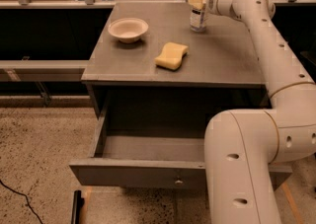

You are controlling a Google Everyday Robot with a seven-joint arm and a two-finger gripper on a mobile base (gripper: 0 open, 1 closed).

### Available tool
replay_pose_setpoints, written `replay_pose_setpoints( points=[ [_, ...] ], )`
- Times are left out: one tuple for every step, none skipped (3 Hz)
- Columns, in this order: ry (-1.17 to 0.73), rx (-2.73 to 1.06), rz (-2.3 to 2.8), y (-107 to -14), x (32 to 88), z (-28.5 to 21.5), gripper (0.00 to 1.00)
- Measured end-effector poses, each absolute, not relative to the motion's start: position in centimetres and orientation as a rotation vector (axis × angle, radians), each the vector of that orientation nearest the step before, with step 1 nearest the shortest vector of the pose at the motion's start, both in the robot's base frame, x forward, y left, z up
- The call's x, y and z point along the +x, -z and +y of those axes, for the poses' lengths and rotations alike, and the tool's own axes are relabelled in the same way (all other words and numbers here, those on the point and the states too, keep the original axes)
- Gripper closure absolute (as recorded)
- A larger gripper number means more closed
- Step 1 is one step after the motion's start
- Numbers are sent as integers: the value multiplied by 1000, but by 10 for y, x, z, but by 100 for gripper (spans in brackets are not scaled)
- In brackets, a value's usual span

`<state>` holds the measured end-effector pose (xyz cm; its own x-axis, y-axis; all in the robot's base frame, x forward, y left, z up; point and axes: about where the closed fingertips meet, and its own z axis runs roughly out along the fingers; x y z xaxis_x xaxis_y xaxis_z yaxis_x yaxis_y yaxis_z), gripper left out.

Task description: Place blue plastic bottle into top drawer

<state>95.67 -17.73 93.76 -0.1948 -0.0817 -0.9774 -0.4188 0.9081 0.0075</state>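
Observation:
The blue plastic bottle [199, 15], clear with a white cap and a white label, stands upright at the back right of the grey cabinet top [217, 60]. My gripper [197, 1] is at the bottle's upper part, reaching in from the right and touching or nearly touching it. The top drawer [133, 172] is pulled open below the cabinet top, and its inside looks empty. Its small round knob [178, 182] shows on the front panel. My arm [247, 159] hides the drawer's right part.
A white bowl [128, 29] sits at the back left of the cabinet top. A yellow sponge [171, 56] lies near its middle. A rail and tables run behind the cabinet. The speckled floor [39, 149] and a black cable lie at the left.

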Motion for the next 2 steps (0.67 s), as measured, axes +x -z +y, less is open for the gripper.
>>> replay_pose_setpoints(
  points=[
    [-341, -413, 1743, -945, 948, -179, 88],
    [-365, -481, 1685, -975, 925, -188, 100]
  ],
)
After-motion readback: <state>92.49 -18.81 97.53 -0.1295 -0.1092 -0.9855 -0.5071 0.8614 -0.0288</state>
